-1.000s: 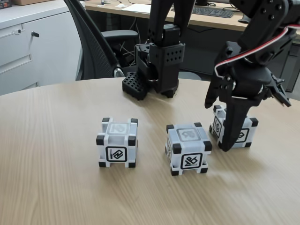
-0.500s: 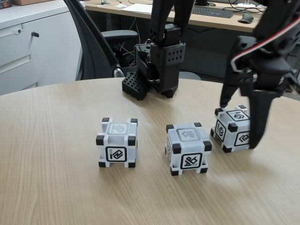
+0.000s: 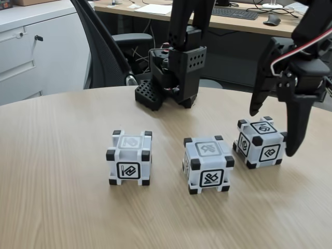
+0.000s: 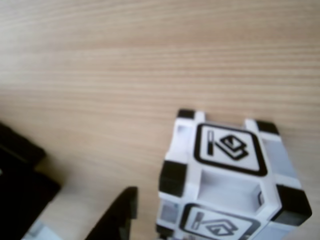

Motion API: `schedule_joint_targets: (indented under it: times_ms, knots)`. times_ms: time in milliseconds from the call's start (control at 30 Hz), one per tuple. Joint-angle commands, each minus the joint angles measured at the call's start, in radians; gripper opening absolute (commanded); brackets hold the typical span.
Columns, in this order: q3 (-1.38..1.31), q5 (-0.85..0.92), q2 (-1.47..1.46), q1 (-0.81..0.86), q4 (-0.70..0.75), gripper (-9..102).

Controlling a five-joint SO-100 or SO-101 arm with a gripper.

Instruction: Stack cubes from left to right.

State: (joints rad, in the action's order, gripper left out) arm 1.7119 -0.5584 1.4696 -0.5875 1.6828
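Pincer [image 3: 273, 132] spread, straddling rightmost white-grey plastic cube [image 3: 259, 141] from above; fingers apart from its sides.

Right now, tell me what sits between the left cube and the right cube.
In the fixed view, the middle cube sits between the left cube and the right cube.

Office: swivel chair [image 3: 104, 46], keyboard [image 3: 236, 12], desk [image 3: 228, 22].

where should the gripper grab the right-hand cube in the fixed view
Judging by its pose, take the right-hand cube from above across two opposite side faces. It sits flat on the table but turned corner-on to the camera, so the jaws should line up with its faces. The open gripper already straddles it, with clear room from the middle cube.
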Motion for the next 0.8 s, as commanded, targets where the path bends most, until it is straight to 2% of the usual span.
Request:
schedule_joint_targets:
  times_ms: [0, 200, 767]
  knots:
    - [-0.037, -0.005, 0.014, 0.003, 0.003, 33]
    - [-0.023, 0.002, 0.008, 0.005, 0.003, 29]
    - [-0.021, 0.015, -0.067, 0.009, 0.002, 33]
